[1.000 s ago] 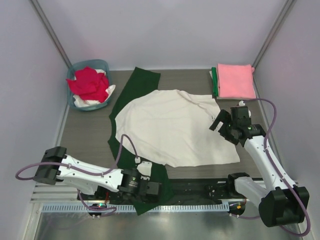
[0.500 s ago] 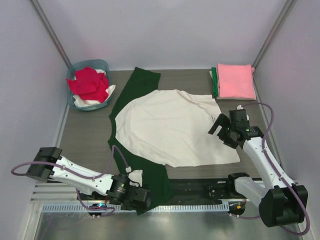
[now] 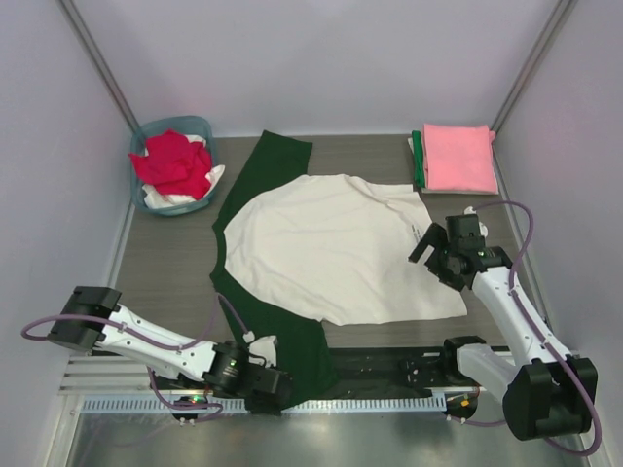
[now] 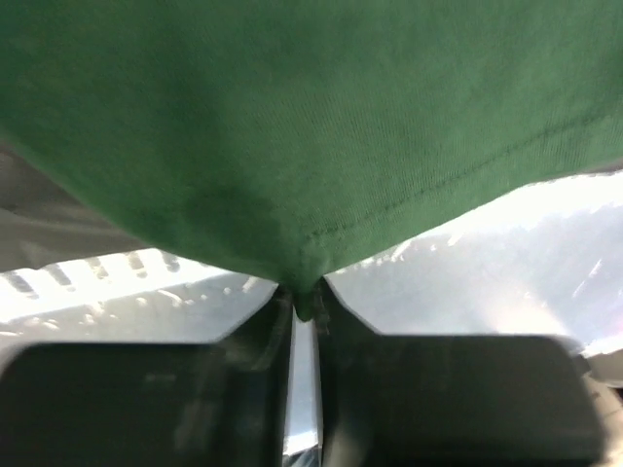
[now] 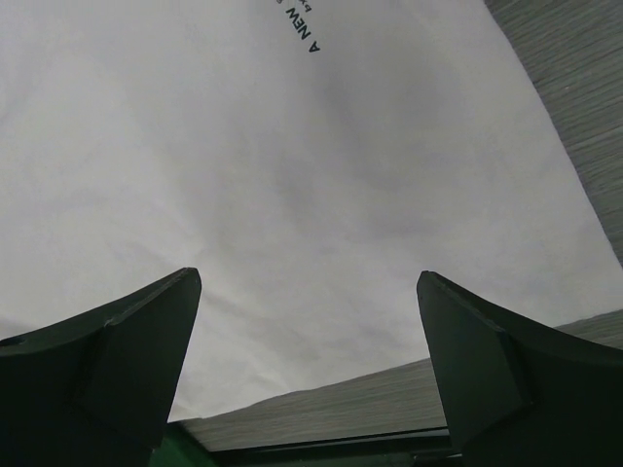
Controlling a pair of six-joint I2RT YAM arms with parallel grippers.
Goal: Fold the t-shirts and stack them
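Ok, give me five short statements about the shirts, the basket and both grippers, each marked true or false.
1. The left gripper is shut on the green sleeve. True.
2. The right gripper is clamped on the cream shirt. False: its jaws stand wide open over the shirt.
3. The pink shirt lies folded at the far right corner of the table. True.
4. The basket is empty. False: it holds red cloth, with white showing beneath.
5. The cream shirt is folded in half. False: it lies spread out flat.
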